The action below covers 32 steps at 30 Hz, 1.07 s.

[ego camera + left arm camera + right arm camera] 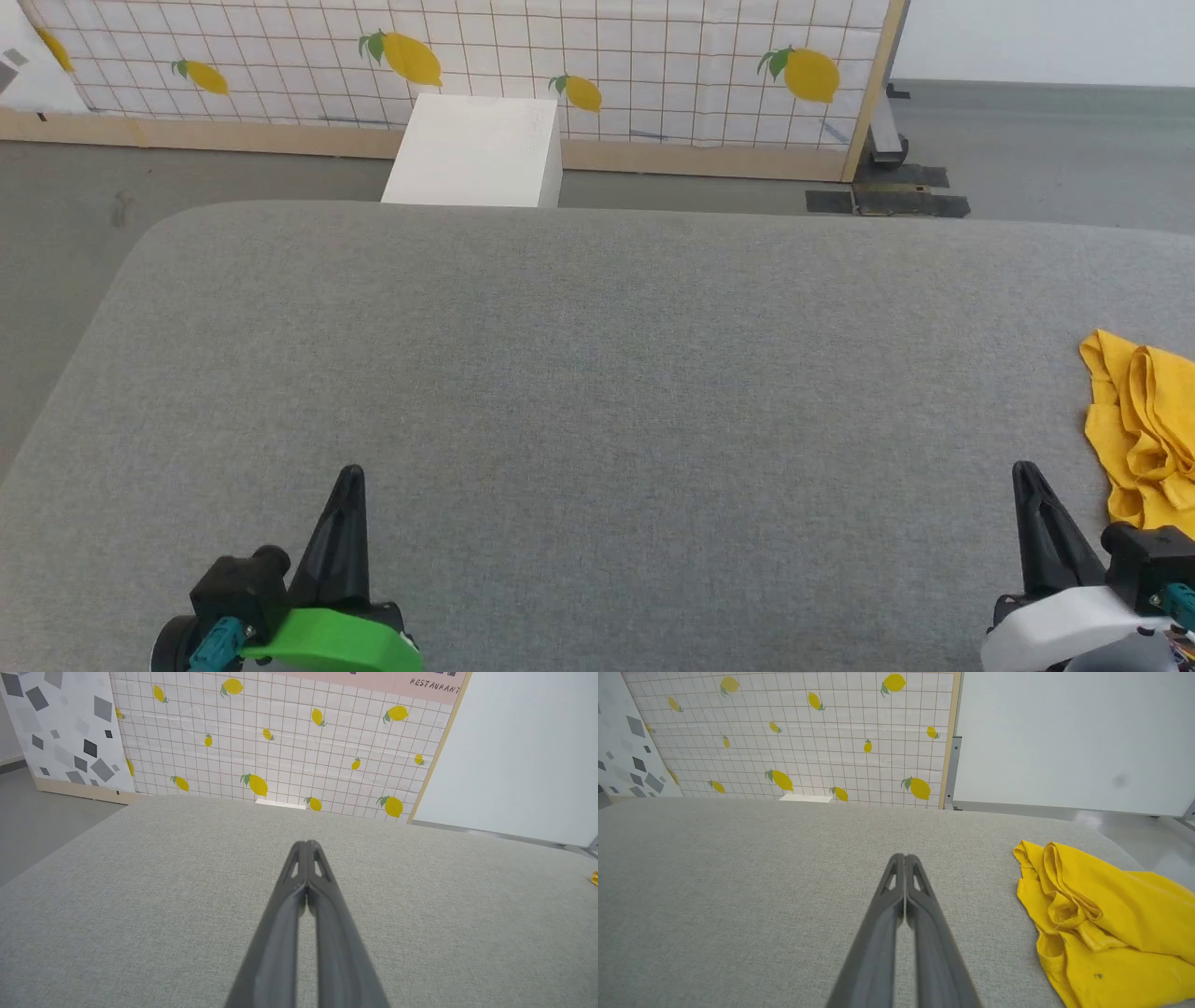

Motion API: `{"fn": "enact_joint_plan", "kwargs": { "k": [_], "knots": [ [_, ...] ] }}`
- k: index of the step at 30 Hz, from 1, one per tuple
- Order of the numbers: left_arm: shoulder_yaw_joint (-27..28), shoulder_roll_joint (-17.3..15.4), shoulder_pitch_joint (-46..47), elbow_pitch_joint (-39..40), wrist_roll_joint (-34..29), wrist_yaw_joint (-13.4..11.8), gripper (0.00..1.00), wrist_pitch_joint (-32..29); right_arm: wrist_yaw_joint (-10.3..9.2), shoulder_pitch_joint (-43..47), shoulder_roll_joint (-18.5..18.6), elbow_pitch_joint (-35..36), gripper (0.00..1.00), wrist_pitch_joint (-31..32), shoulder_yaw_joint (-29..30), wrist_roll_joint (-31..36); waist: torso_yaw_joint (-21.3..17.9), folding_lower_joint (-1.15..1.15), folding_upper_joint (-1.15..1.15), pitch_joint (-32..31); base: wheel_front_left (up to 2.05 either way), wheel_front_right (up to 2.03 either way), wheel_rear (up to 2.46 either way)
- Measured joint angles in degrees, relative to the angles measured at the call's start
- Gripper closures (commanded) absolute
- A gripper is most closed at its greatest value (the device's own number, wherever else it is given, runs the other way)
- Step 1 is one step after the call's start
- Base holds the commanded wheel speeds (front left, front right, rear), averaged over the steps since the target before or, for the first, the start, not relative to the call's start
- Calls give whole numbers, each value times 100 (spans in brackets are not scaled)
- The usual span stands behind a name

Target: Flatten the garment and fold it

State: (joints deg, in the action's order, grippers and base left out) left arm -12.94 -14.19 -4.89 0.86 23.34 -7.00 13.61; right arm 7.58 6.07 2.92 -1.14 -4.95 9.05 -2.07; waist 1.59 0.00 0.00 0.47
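Both pincers are pressed shut and empty: the left pincer [350, 474] and the right pincer [1025, 469] sit over the near part of the grey surface [597, 373]. The garment [1106, 933] lies crumpled at the surface's far right, near the right pincer but apart from it. To start well, I judge that pincer should open, take an outer edge rather than the bunched middle, and draw the cloth toward the bare centre. The head view cuts off the garment's right part. Collar, sleeves and hem are lost in folds.
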Motion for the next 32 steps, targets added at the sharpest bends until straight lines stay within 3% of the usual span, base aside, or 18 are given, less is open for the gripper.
{"fn": "enact_joint_plan", "kwargs": {
  "k": [32],
  "knots": [
    [370,330,43,-18,-676,219,100,-396,0,-134,0,18,100,143,-263,53,-47,0,0,-14,0,0,0]
  ]
}}
